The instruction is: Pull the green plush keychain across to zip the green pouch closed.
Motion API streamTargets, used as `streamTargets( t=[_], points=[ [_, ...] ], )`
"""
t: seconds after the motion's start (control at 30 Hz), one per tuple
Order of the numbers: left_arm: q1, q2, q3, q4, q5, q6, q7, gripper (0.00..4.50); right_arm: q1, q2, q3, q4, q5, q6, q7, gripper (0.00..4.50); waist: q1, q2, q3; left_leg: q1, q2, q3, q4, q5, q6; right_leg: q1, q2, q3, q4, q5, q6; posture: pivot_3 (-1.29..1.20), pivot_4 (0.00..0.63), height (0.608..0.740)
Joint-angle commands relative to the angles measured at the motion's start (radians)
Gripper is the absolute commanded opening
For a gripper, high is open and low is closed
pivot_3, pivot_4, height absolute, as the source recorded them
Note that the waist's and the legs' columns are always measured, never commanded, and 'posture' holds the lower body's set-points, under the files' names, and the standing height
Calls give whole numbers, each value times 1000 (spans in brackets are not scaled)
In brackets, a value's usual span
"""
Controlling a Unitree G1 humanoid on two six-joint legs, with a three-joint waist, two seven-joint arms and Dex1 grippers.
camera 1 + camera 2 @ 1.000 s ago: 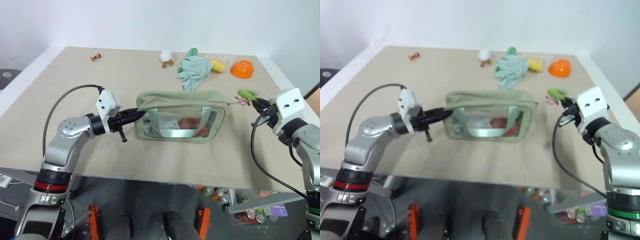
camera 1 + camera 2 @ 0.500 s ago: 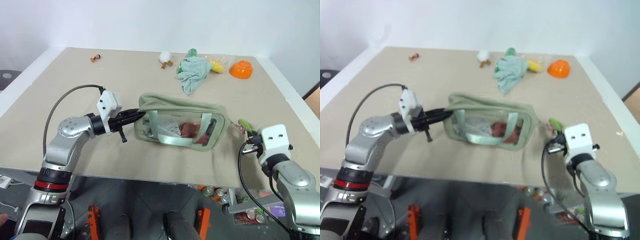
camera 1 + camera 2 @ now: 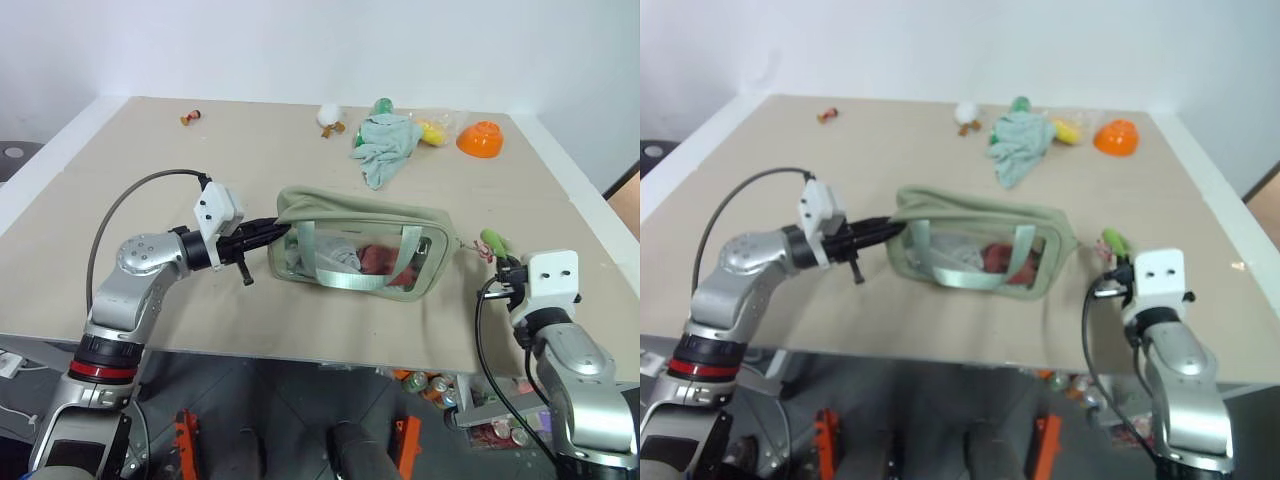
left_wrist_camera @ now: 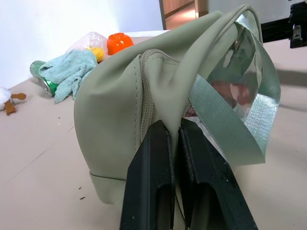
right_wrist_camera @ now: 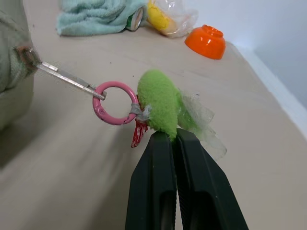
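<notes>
The green pouch [image 3: 362,255] lies near the middle of the counter [image 3: 200,130], its long side running from 9 o'clock to 3 o'clock. The left gripper [image 4: 175,139] has its jaws clenched on the fabric at the pouch's 9 o'clock end, beside the zipper seam, pinning that end. At the 3 o'clock end the green plush keychain [image 5: 160,108] hangs off the zipper pull by a pink ring [image 5: 114,103], and the right gripper [image 5: 173,139] has its jaws grasping the plush by its lower edge.

Compared with a second ago, the right arm has dropped from a raised position beside the pouch to a spot low near the counter's front edge, at about 4 o'clock from the pouch. The keychain has come down with it, and the pouch, which stood more upright before, now leans and sags toward the right arm. The left gripper has held its place.

Judging by the seam in the left wrist view and the pull sitting at the far end, the zipper looks closed, or nearly so. The pull seems to have reached its stop, so the task appears essentially finished, with only the release of both grips left
</notes>
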Motion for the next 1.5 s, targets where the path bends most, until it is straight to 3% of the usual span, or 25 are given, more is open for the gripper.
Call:
streamTargets(
  t=[0.03, 0.27, 0.6, 0.63, 0.83, 1.03, 1.07, 1.33, 1.5],
  points=[
    [-8, -3, 13, 13, 15, 6, 17, 0, -25, 23, 20, -9, 10, 23, -17, 48, 0, 0, 0, 0, 0, 0, 0, 0, 0, 0, 0, 0, 0, 0, 0, 0, 150, 740],
    [0, -4, 8, 9, 23, -5, 22, 0, -44, 22, 113, 39, -15, 14, 15, 48, 0, 0, 0, 0, 0, 0, 0, 0, 0, 0, 0, 0, 0, 0, 0, 0, 150, 740],
    [5, -11, 29, 12, 6, 16, 40, 0, -62, 21, 103, 72, 11, -30, 53, 48, 0, 0, 0, 0, 0, 0, 0, 0, 0, 0, 0, 0, 0, 0, 1, 0, 150, 740],
    [4, -12, 40, 10, -16, 37, 37, 0, -70, 20, 97, 73, 15, -35, 54, 316, -1, 0, 0, 0, 0, 0, 0, 0, 0, 0, 0, 0, 0, 0, 1, 0, 150, 740],
    [-14, 17, 79, -20, -50, 79, 23, 2000, -110, -10, 67, 69, 87, -57, 125, 2221, 0, 0, 0, -2, 0, 0, 0, 0, 0, -1, 0, 0, 0, 1, 2, 0, 150, 740],
    [-7, 50, 194, -43, -128, 164, 69, 4147, -103, -93, -9, 27, 173, -17, 202, 4394, 2, 0, 0, -3, 0, 0, -1, 0, 0, -2, 0, 0, 0, 0, 3, 0, 150, 740],
    [1, 53, 207, -47, -130, 171, 80, 4439, -94, -103, -21, 23, 190, -7, 213, 4500, 2, 0, 0, -3, 0, 0, -1, 0, 0, -3, 0, 0, 0, 0, 3, 0, 150, 740],
    [211, 71, 192, -92, 30, 74, 194, 4478, 168, -130, -163, -12, 254, -102, 326, 4500, 4, 0, 0, -2, -1, -1, -8, -1, -1, -3, -1, -1, -1, -3, 3, 0, 150, 740],
    [285, 47, 174, -99, 81, 51, 234, 4478, 271, -99, -160, -53, 271, -162, 351, 4500, 3, 0, 0, 0, 0, -1, -7, 0, -1, -2, -1, -1, -1, -2, 1, 0, 150, 740]
  ],
)
